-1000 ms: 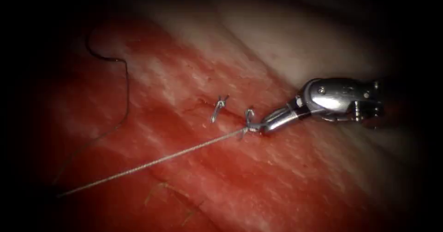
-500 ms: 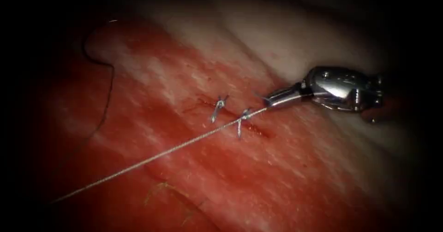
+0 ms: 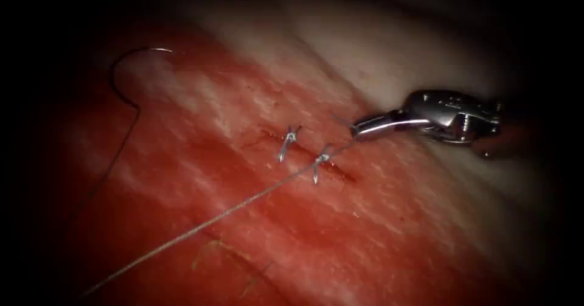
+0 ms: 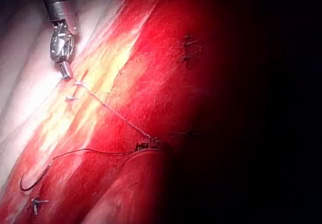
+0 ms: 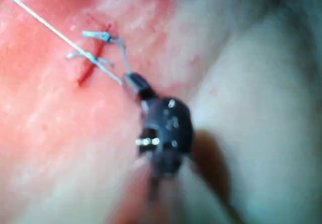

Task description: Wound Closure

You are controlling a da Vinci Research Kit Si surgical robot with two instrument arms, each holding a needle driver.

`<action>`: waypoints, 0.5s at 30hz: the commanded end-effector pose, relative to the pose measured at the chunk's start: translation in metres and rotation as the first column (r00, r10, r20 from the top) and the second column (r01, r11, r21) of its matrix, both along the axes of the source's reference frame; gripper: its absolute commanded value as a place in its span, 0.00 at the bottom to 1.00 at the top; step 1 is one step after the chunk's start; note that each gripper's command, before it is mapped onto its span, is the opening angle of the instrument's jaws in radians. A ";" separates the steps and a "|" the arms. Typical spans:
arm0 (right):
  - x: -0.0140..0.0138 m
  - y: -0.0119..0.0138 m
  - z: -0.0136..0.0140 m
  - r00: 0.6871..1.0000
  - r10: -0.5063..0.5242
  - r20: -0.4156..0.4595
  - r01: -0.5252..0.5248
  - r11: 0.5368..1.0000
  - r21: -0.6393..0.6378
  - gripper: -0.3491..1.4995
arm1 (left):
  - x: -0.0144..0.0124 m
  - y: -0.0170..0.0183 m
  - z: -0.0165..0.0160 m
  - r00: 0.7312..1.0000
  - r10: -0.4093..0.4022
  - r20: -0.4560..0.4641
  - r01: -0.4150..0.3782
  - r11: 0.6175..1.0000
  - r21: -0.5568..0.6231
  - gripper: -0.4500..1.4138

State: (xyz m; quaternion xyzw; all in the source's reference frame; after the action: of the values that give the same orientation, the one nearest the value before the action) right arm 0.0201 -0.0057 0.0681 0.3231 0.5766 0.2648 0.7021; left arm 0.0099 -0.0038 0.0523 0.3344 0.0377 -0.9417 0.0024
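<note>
The right tool sits just right of the cut, its jaws shut on the short end of the thread beside the second knot. From that knot the long thread runs taut down and left. In the left wrist view it ends at the left tool, whose jaws are shut on it. The curved needle lies free on the tissue far left of the cut, held by neither tool, with its thread trailing below. The right wrist view shows the right tool close to both knots.
A first tied stitch crosses the cut up and left of the second knot. Red fluid wets the tissue around the cut. Pale tissue rises behind the right tool. Older stitches with cut ends sit farther along.
The right tool drew up and right away from the second knot, pulling the short end. The knot drew down onto the cut. The needle and its trailing thread slid across the tissue on the left.
</note>
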 end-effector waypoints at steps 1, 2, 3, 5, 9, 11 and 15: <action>0.0006 -0.0005 0.0007 1.000 0.005 0.003 -0.005 1.000 0.001 0.00 | -0.0006 -0.0008 0.0003 1.000 0.008 0.005 -0.008 1.000 0.006 0.00; 0.0006 -0.0005 0.0007 1.000 0.007 0.005 -0.007 1.000 0.001 0.00 | -0.0007 -0.0009 0.0000 1.000 0.012 0.011 -0.012 1.000 0.007 0.00; 0.0006 -0.0004 0.0007 1.000 0.009 0.007 -0.009 1.000 0.002 0.00 | -0.0008 -0.0011 -0.0004 1.000 0.022 0.018 -0.022 1.000 0.005 0.00; 0.0006 -0.0002 0.0006 1.000 0.008 0.018 -0.008 1.000 0.004 0.00 | -0.0009 -0.0013 -0.0011 0.999 0.027 0.027 -0.027 1.000 0.008 0.00; 0.0004 0.0003 0.0007 0.998 0.011 0.054 -0.011 1.000 0.006 0.00 | -0.0009 -0.0022 -0.0022 0.999 0.032 0.040 -0.033 0.999 0.019 0.00; 0.0000 0.0008 0.0009 0.997 0.026 0.070 -0.027 1.000 0.008 0.00 | -0.0007 -0.0035 -0.0026 0.998 0.044 0.049 -0.046 0.998 0.034 0.00; -0.0006 0.0014 0.0011 0.994 0.047 0.097 -0.045 0.999 -0.018 0.00 | -0.0009 -0.0045 -0.0034 0.996 0.057 0.065 -0.060 0.997 0.048 0.00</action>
State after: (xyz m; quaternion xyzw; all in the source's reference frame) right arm 0.0188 -0.0039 0.0687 0.2883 0.5499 0.2941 0.7266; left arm 0.0096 -0.0077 0.0484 0.3625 0.0687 -0.9291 0.0235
